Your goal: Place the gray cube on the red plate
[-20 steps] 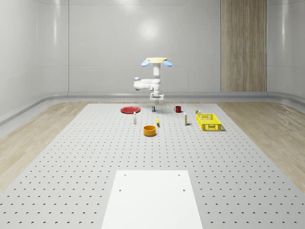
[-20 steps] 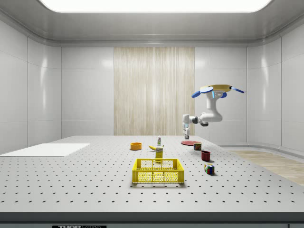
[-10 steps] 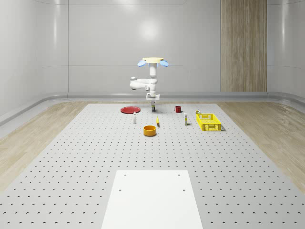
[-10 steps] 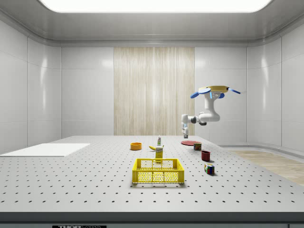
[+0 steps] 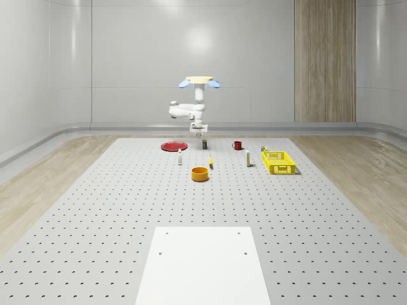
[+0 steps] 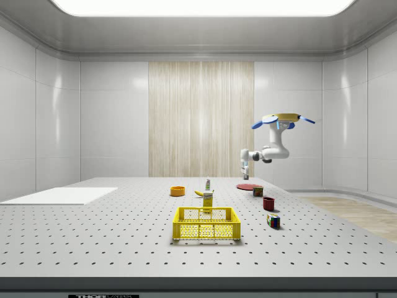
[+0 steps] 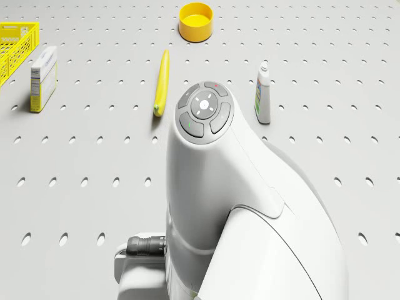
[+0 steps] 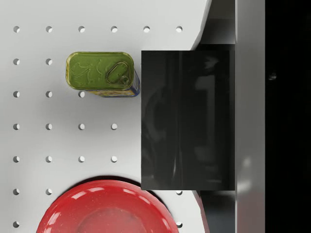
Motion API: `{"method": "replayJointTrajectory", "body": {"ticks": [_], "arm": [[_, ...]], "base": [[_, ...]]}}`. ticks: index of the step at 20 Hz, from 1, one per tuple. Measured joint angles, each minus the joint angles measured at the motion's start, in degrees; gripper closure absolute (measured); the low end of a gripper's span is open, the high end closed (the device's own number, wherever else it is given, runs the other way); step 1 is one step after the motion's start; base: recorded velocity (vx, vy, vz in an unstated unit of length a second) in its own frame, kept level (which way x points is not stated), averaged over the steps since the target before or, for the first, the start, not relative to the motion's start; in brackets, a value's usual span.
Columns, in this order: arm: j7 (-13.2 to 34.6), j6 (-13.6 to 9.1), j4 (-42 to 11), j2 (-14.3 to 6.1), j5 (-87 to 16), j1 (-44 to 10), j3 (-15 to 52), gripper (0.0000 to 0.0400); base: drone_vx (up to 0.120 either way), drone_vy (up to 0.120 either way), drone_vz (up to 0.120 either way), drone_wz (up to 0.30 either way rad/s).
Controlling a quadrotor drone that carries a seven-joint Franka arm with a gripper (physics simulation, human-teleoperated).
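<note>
Gripper [image 5: 199, 132] is clamped on the gray cube [image 8: 187, 119], which fills the space between my fingers in the wrist view. Since a second ago I've slid toward the whole-scene view's left, and the drone [image 5: 198, 81] hovers over the table [image 5: 95, 216] near its far edge. Going left to right in that view: the red plate [image 5: 173, 146], my carried cube above and just beside it, then the green tin [image 8: 101, 74].

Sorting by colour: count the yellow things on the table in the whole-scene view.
3: the yellow crate at the whole-scene view's right, the yellow bowl nearer the camera, the banana just behind it. Small ones may escape notice.
</note>
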Motion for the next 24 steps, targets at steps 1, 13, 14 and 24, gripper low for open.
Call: {"method": "replayJointTrajectory", "body": {"ticks": [1, 13, 14, 24], "arm": [[0.01, 0.10, 0.00, -0.11, 0.04, -0.01, 0.01, 0.0150], [0.11, 1.16, 0.03, -1.25, 0.49, -0.15, 0.12, 0.0150], [0.12, 1.23, 0.03, -1.33, 0.52, -0.16, 0.12, 0.0150], [0.18, 1.91, 0.05, -2.06, 0.81, -0.24, 0.19, 0.0150]], "base": [[-0.120, -0.120, 0.000, 0.000], [-0.120, -0.120, 0.000, 0.000], [-0.120, -0.120, 0.000, 0.000], [-0.036, -0.120, -0.056, 0.000]]}}
